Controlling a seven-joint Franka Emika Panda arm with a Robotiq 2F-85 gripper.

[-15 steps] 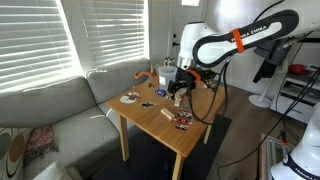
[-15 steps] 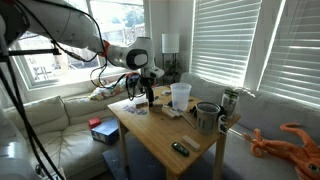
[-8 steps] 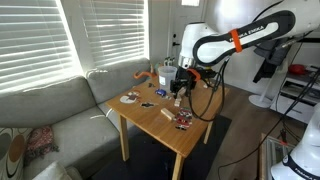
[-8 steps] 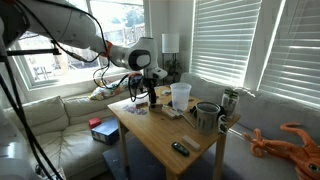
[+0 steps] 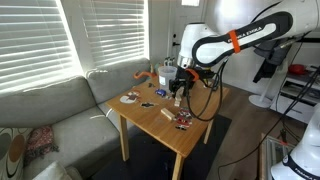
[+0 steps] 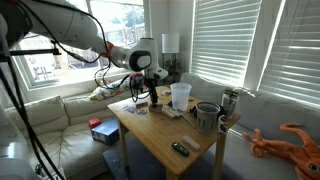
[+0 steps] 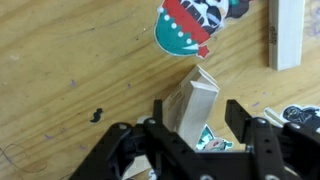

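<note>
Wooden surface [image 7: 60, 70] fills your wrist view: the pale block [image 7: 195, 100] lies directly under your end effector [image 7: 200, 125], between half-open fingers [image 7: 240, 125] gripping nothing yet, its long axis crosswise to their closing line.

In an exterior view, the camera stands well back and faces the table [image 5: 160, 122] from a corner, with the sofa [image 5: 60, 105] at left. In an exterior view, the camera sits nearer and looks along the table [image 6: 160, 128] toward the window [image 6: 120, 25]. Both exterior views share the table and the arm [image 5: 235, 40]. The wrist view looks steeply down at the table from very close, past the gripper [image 7: 203, 118].
</note>
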